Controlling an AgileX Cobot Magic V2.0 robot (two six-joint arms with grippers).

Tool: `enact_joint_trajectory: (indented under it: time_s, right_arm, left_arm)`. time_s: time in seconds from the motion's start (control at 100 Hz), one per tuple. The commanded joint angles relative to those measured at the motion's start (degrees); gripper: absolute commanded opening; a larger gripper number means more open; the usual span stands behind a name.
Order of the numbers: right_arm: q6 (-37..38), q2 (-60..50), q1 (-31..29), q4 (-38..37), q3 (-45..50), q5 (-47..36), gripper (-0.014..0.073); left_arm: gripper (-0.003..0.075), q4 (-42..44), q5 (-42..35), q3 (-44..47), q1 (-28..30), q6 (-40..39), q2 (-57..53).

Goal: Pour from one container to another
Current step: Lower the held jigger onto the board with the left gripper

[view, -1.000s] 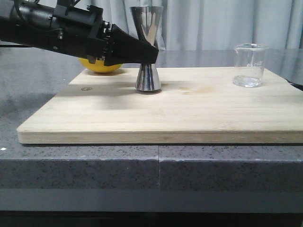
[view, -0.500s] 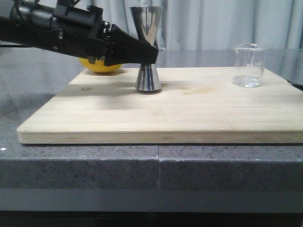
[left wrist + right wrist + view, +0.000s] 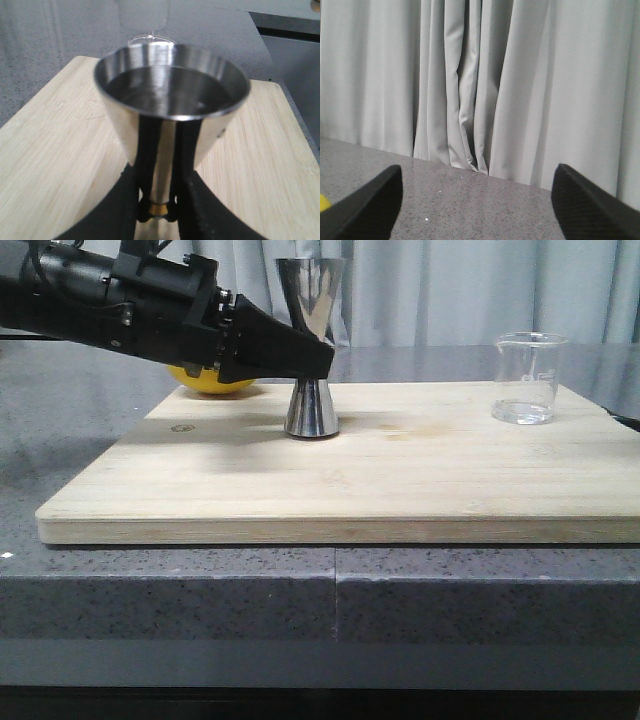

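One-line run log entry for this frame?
left gripper: shut on jigger waist | right gripper: open, idle | beaker: untouched on board

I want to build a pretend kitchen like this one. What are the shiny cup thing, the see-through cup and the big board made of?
The jigger looks like polished steel: it mirrors its surroundings, with a thin gold band at the waist. The beaker looks like clear glass, though it could be plastic; you see straight through it. The board looks like pale wood, maybe bamboo, with long grain lines and a matte surface.
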Motion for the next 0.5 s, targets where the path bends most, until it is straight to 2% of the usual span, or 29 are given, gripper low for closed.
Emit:
enact_joint_trajectory:
  time_s: [0.0,0.49]
  right_arm:
    - [-0.19,-1.54,-0.11,0.39,-1.84,-3.96,0.0555]
    - [-0.19,-1.54,-0.11,0.39,-2.21,-3.86,0.0555]
  left_arm:
    - [-0.0021,-3.57,6.63,-1.31,-0.18,0.26,-3.28]
    - [-0.0021,-2.04,6.63,-1.31,-0.18,0.26,-3.28]
